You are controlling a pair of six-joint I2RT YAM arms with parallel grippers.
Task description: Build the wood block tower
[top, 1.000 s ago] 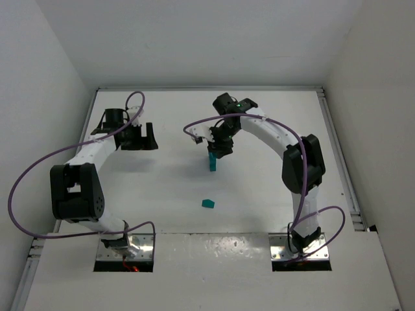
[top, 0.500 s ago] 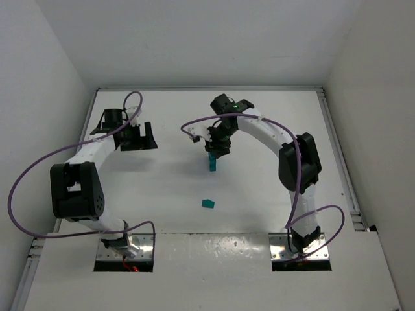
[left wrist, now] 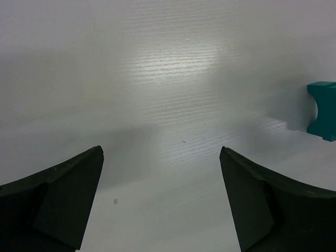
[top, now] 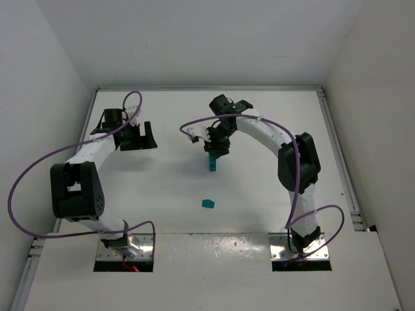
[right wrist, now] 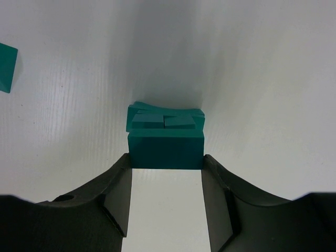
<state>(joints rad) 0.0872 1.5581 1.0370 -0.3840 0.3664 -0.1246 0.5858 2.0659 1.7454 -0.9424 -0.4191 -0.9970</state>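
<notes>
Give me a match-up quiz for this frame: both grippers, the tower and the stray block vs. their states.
Things:
1. left gripper
2. right gripper
3. tower
4. loose block

States:
A. jaws closed on the top block
B. jaws wide open, nothing between them
C. lying alone, apart from the tower
D. standing upright as a narrow column

Pairs: 1-B, 2-A, 3-D, 4-C

White table enclosed by plain white walls, metal rail along its right edge
</notes>
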